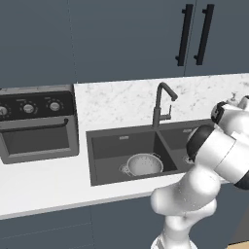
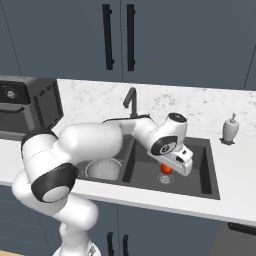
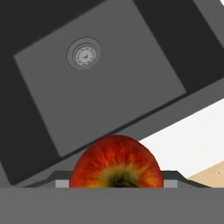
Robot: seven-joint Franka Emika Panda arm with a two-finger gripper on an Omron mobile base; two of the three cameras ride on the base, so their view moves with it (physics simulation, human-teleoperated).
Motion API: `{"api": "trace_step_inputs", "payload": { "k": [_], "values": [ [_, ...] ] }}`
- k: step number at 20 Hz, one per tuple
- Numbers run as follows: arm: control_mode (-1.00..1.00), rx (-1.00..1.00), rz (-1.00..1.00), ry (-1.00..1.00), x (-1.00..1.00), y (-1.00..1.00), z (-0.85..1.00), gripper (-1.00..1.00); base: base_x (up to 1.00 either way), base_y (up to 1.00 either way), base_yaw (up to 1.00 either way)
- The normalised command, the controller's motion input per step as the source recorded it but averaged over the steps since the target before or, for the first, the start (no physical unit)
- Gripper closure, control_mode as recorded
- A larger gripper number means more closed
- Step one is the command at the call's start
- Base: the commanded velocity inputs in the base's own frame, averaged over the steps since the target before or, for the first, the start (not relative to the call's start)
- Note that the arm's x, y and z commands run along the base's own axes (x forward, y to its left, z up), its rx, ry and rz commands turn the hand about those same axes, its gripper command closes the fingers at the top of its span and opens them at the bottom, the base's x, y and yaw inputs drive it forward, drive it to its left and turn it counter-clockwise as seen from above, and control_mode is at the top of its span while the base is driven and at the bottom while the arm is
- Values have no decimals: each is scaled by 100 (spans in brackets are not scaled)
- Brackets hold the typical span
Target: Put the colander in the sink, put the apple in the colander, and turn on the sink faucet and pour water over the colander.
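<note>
Red apple (image 3: 116,162) — stem end facing camera

Dark blue-grey flat-front upper cabinets (image 1: 97,39) with long black bar handles (image 1: 184,35) span the wall. White countertop (image 1: 116,99) below. Black countertop oven with knobs (image 1: 36,124) at far left. Small white soap dispenser (image 2: 230,129) on counter. Light wood floor (image 3: 212,175).

Oven (image 1: 36,124) with knobs stands on white counter (image 1: 48,182), left. Soap dispenser (image 2: 230,129) upright at right. Dark cabinets (image 1: 121,36) above, black handles (image 1: 194,35).
</note>
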Motion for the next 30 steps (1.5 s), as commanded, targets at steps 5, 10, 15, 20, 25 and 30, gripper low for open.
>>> {"api": "trace_step_inputs", "payload": {
  "k": [5, 10, 15, 20, 25, 30],
  "values": [
    [-100, 0, 5, 0, 0, 61, 10, 100, 0, 0, 0],
    [-100, 0, 4, 0, 3, 57, 12, 100, 0, 0, 0],
    [-100, 0, 8, 0, 3, 56, 13, 100, 0, 0, 0],
    [-100, 0, 11, 2, 1, 64, 11, 100, 0, 0, 0],
    [-100, 0, 11, 2, 1, 70, 3, 100, 0, 0, 0],
    [-100, 0, 9, 3, 2, 75, 0, 100, 0, 0, 0]
  ]
}}
